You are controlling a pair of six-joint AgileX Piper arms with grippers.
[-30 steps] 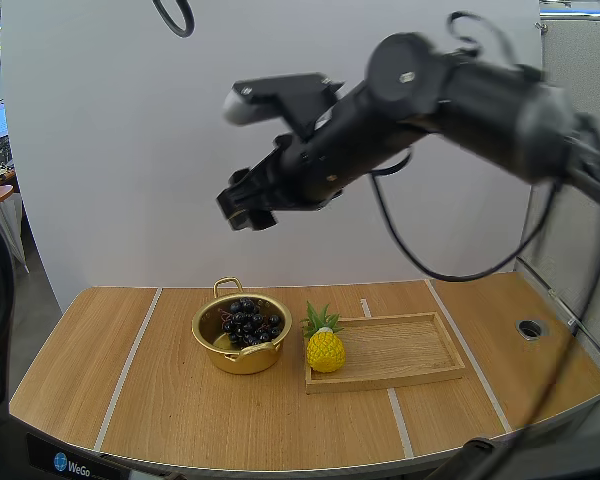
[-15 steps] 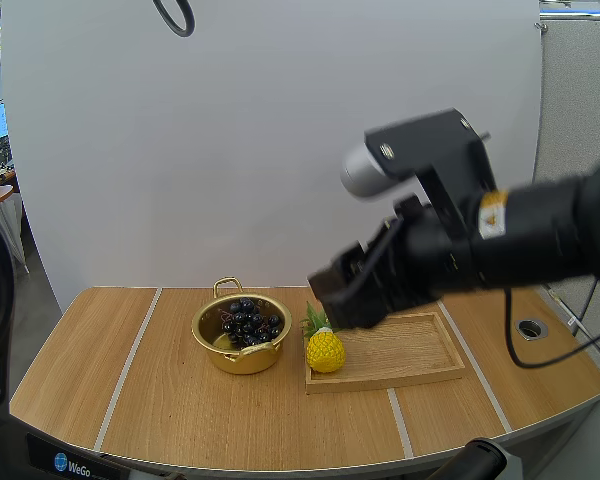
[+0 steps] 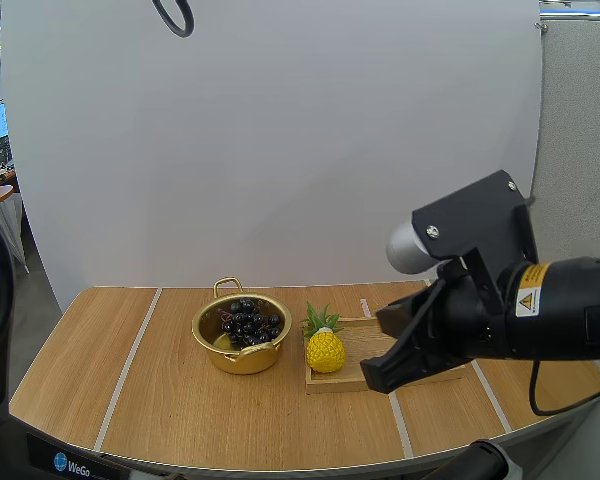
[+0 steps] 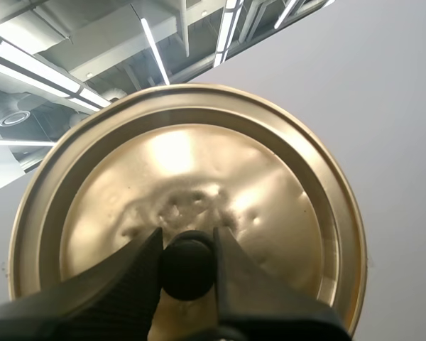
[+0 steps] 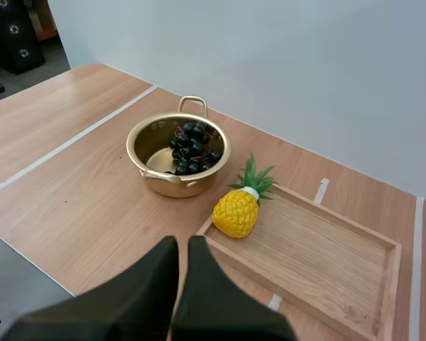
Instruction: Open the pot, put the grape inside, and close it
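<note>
Right pincer [image 5: 182,243] lower, near tray [image 5: 319,241]

The high view looks from behind and above, forward and down, over the whole table [image 3: 150,400], from some way off. The right wrist view looks from the near side, down and forward past the right gripper [image 5: 182,249], and it stands nearer to the table. Both share the pot [image 3: 242,362], the pineapple [image 3: 325,352] and the wooden tray [image 3: 410,345]. The left wrist view faces upward, very close to the lid [image 4: 270,185] pinched in the left gripper [image 4: 188,238].
</note>
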